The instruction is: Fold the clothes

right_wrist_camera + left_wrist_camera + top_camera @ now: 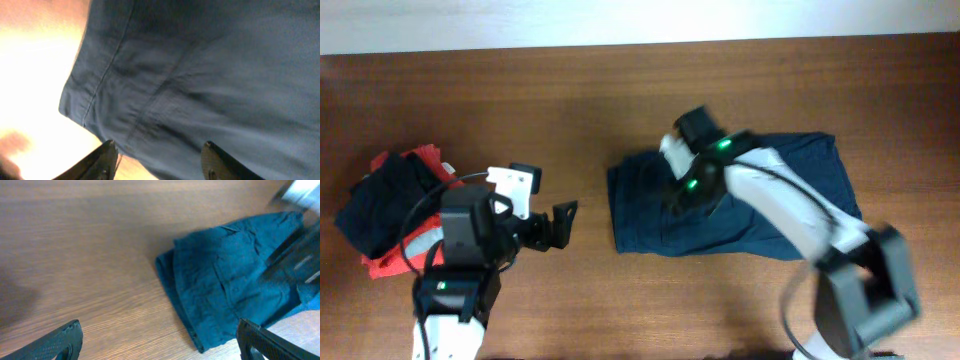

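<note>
The navy-blue clothes (760, 215) lie folded into a rough rectangle on the wooden table, right of centre. They also show in the left wrist view (225, 280) and fill the right wrist view (200, 75), seams and a pocket visible. My right gripper (682, 190) hovers over the garment's left part, jaws open and empty (157, 160). My left gripper (560, 222) is open and empty (160, 345) over bare wood, left of the garment and apart from it.
A pile of a black garment (380, 195) on red-orange folded clothes (415, 240) sits at the table's left edge, behind my left arm. The table's far edge (620, 48) runs along the top.
</note>
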Available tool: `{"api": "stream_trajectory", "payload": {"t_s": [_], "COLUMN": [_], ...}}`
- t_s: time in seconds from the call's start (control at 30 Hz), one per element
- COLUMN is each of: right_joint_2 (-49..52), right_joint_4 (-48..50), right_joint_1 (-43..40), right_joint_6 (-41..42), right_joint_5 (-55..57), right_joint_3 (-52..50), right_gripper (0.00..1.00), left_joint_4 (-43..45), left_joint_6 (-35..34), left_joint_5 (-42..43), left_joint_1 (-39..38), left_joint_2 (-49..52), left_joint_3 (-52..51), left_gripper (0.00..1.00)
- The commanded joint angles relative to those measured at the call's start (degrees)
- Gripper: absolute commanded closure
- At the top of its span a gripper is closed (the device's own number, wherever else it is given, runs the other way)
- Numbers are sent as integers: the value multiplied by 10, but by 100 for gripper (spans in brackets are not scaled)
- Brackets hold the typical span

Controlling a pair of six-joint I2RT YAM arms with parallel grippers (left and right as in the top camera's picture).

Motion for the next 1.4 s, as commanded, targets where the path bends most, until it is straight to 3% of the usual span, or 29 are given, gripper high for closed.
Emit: {"api": "stream_trajectory", "payload": {"t_s": [0.0,0.17,0.37,0.53,0.8,1.17,1.37], "right_joint_2": [-101,-165,-167,-167,-167,-167,-167], "right_joint_4": [-28,-70,-119,-120,-123,-127,-130], "right_joint_1": [-47,-123,-177,-183,-183,-183,-183], "right_joint_6": [11,10,8,8,8,8,8], "right_joint_5": [90,89,89,89,89,89,89], "right_joint_3": [54,56,56,56,56,56,56], "right_gripper": [35,28,28,27,27,27,27], "left_joint_4": [20,74,81,124,129,178,198], "left_joint_6": [-27,-94,-219,-248,-354,-385,-384], "left_joint_5": [40,49,56,64,77,109,109], "left_joint_1": [-34,-109,-129,-129,-138,-181,-184], "left_joint_2": [55,173,298,335,378,423,423], "left_joint_3": [11,11,11,14,14,14,14], "left_gripper": [2,2,2,2,3,21,44]}}
